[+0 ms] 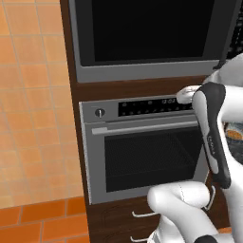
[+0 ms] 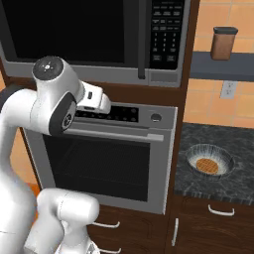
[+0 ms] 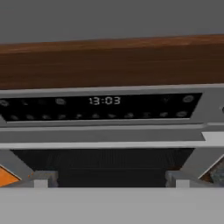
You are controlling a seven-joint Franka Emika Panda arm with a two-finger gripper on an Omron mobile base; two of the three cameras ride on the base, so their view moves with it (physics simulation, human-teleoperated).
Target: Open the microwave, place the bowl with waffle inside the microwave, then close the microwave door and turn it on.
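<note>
— Gripper jaws apart, facing the oven display.
— Microwave sits above, door shut; its stiff bar handle probably suits a firm pull.

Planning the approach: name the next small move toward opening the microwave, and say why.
Probably raise the open pincer up and toward the black bar handle: the microwave door is shut, and the hand now faces the oven display below it.
</note>
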